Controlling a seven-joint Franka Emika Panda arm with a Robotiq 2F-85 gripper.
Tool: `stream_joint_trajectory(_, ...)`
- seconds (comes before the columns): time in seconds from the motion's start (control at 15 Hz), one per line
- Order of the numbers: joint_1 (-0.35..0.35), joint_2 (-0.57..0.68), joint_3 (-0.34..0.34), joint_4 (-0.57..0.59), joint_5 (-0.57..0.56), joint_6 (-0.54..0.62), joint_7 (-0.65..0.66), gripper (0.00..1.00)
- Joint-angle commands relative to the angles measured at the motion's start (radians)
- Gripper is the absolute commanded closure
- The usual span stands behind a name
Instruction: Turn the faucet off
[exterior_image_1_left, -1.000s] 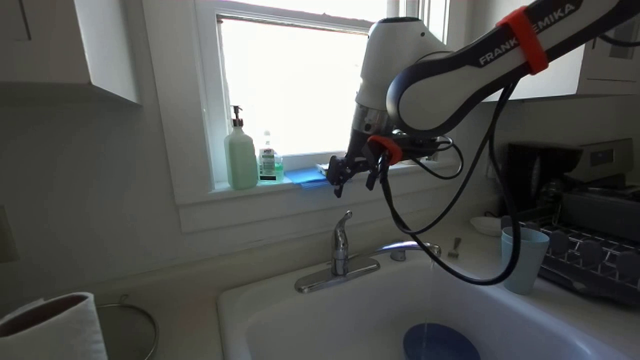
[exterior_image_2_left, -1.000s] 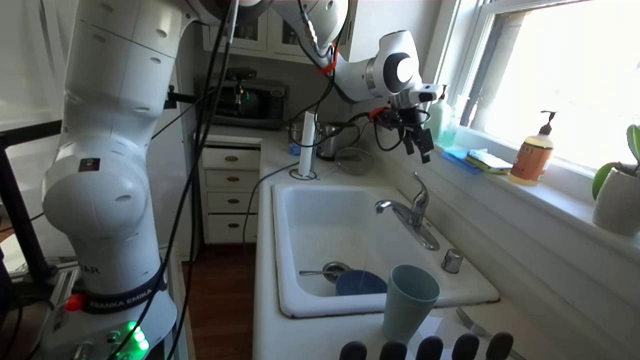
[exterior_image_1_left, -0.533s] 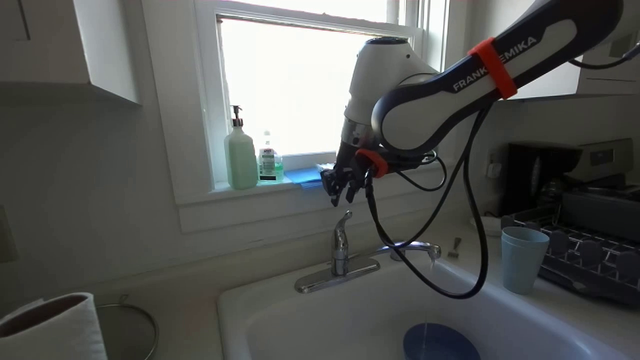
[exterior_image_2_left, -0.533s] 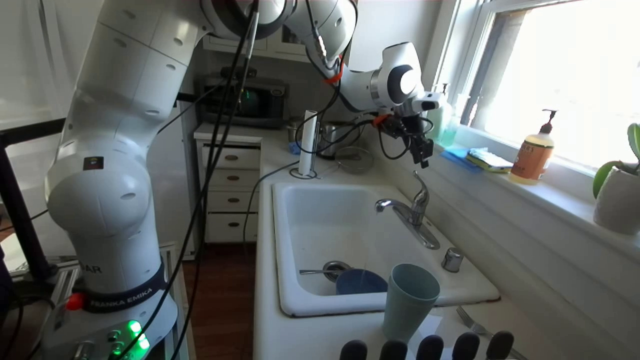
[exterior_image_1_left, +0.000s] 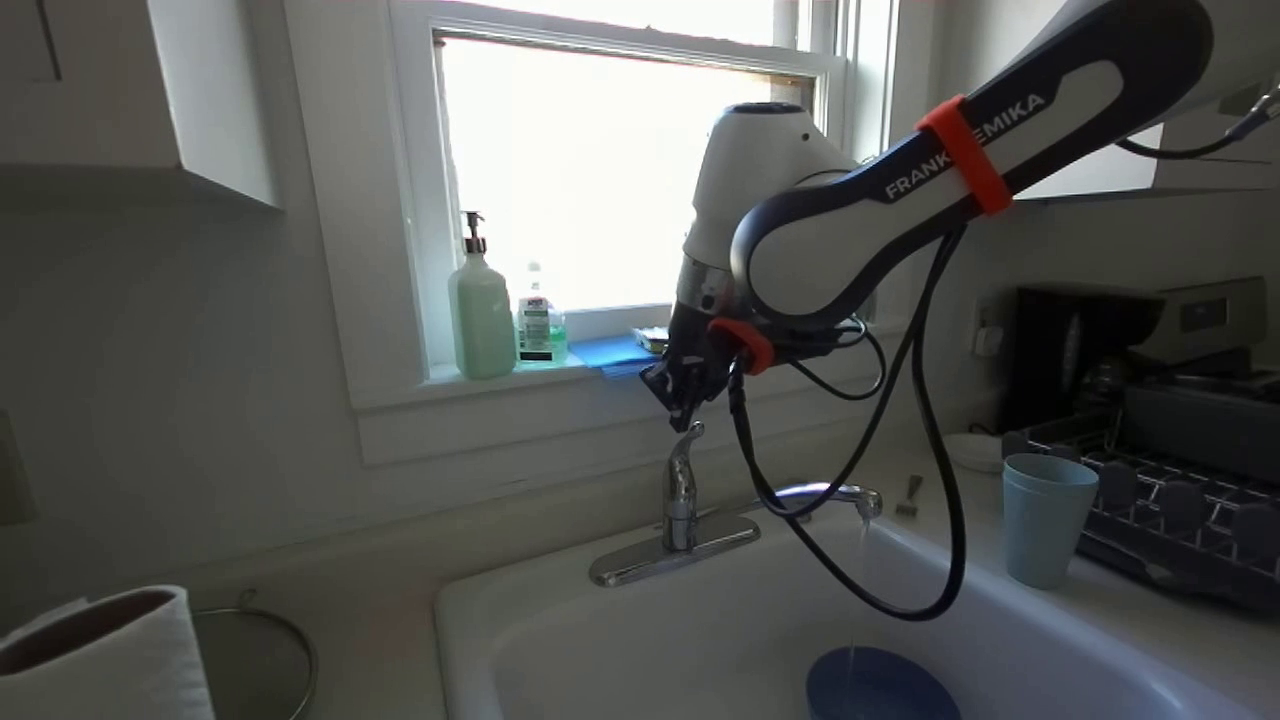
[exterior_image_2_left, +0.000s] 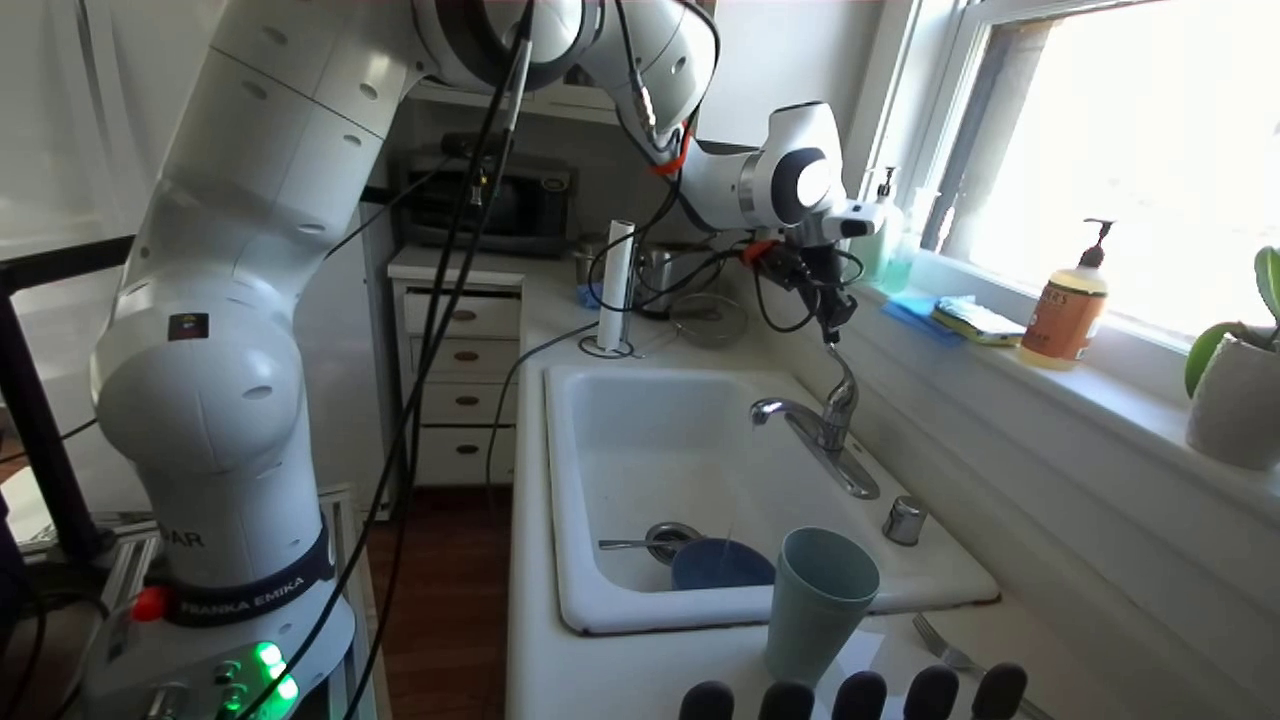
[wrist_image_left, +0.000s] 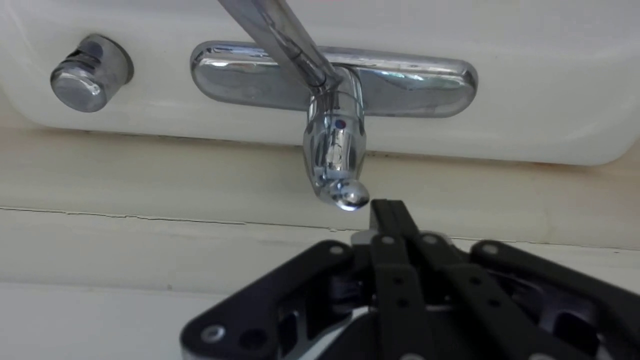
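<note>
In an exterior view, see the gripper (exterior_image_1_left: 682, 425) pointing down, just over the tip of the upright lever handle (exterior_image_1_left: 681, 470). Cannot tell touching from barely apart here. Find the faucet (exterior_image_1_left: 679, 528), shiny silver, on the back ledge of the white sink (exterior_image_1_left: 560, 640), with a thin stream of water (exterior_image_1_left: 864, 535) dropping from the spout (exterior_image_1_left: 865, 495) and a blue vessel (exterior_image_1_left: 885, 688) inside the sink below. Note a green pump bottle (exterior_image_1_left: 483, 318), a smaller labelled bottle (exterior_image_1_left: 535, 328) and a blue cloth (exterior_image_1_left: 605, 352) before the window (exterior_image_1_left: 600, 170).

In an exterior view, see the arm (exterior_image_2_left: 235, 300) bent over toward the faucet, with the gripper right at the top of the lever handle. Make out a thin utensil (exterior_image_2_left: 622, 545) by the drain (exterior_image_2_left: 668, 530) in the sink. Find a light blue cup (exterior_image_2_left: 822, 605) upright on the table (exterior_image_2_left: 620, 675) beside the sink, a fork (exterior_image_2_left: 950, 650) lying near it, and an orange soap bottle (exterior_image_2_left: 1063, 320), a sponge (exterior_image_2_left: 978, 322) and a potted plant (exterior_image_2_left: 1238, 405) along the window.

In the wrist view, see the fingers (wrist_image_left: 378, 217) pressed together, side by side, with tips just beside the rounded end of the lever handle. Look down on the flat base (wrist_image_left: 420, 92) of the faucet, and a silver cap (wrist_image_left: 90, 75) near one end of it.
</note>
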Motion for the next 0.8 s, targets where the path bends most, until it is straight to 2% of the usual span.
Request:
stream_joint_trajectory(0.0,0.025,0.018,-0.023,0.038,0.036,-0.055,-0.041,1.0)
stream_joint_trajectory(0.4,0.034,0.022,-0.025,0.041,0.031,-0.113,-0.051,1.0)
stream_joint_trajectory(0.73,0.038,-0.012,-0.038,0.023,0.009,-0.019,-0.031,1.0)
